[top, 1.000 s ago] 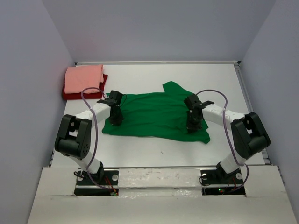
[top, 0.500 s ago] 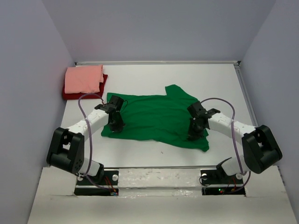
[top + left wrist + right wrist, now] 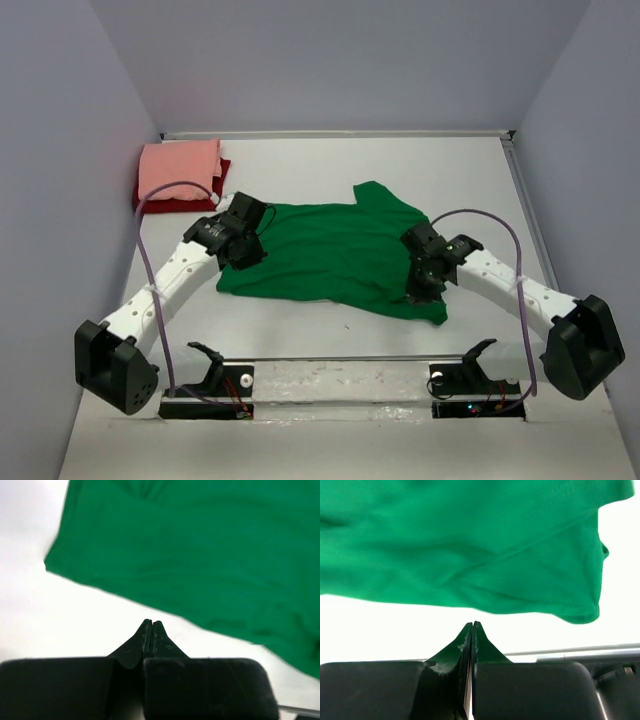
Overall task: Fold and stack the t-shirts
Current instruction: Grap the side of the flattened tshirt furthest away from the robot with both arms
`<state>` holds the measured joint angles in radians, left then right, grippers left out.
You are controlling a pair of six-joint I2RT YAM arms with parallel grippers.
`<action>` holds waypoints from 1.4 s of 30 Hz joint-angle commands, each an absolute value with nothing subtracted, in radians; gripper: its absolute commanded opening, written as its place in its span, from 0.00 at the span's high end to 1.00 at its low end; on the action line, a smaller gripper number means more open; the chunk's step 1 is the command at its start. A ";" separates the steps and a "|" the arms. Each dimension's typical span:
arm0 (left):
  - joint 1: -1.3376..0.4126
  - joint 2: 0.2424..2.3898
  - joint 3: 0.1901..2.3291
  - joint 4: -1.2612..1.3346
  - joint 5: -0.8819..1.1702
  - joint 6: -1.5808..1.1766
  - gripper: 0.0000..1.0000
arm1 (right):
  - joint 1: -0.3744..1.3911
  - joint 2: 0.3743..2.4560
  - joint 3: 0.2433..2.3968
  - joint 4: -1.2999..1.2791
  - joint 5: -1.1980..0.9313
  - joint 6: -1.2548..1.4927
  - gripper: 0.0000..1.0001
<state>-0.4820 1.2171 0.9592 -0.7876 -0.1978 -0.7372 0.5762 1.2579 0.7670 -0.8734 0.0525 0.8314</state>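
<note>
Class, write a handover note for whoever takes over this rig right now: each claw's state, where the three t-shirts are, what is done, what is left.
Left claw: shut, nothing between its fingers, by the left edge of the green t-shirt.
Right claw: shut, empty, by the same shirt's near right edge.
Done: the folded salmon-pink t-shirt lies on the dark red t-shirt in the far left corner of the table.
Left: the green one lies spread out mid-table; fold it and add it to the stack.
</note>
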 commanded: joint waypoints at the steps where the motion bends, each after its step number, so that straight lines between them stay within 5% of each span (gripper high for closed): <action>1: -0.502 1.184 1.146 -0.903 -0.356 -0.752 1.00 | 0.620 1.253 1.000 -1.026 0.176 0.864 1.00; 9: -0.497 1.322 1.350 -0.803 -0.411 -0.594 0.97 | 0.669 1.486 1.402 -1.094 0.296 0.712 0.99; 14: -0.394 1.544 1.443 -0.703 -0.249 -0.497 0.96 | 0.490 1.738 1.626 -1.037 0.163 0.531 0.83; 18: -0.270 1.766 1.602 -0.670 -0.132 -0.433 0.96 | 0.347 1.920 1.910 -1.034 0.042 0.430 0.57; 27: -0.147 2.117 2.026 -0.801 -0.069 -0.367 0.97 | 0.160 2.325 2.365 -1.177 -0.137 0.290 0.56; 35: -0.091 2.233 2.119 -0.845 -0.051 -0.345 0.97 | 0.126 2.467 2.395 -1.183 -0.281 0.239 0.62; 42: -0.054 2.250 2.071 -0.815 0.027 -0.348 0.95 | 0.104 2.528 2.442 -1.174 -0.345 0.242 0.59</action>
<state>-0.0685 2.2646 2.0899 -0.8036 -0.0475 -0.3725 0.1192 2.5175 2.3760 -1.1645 -0.2546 0.2588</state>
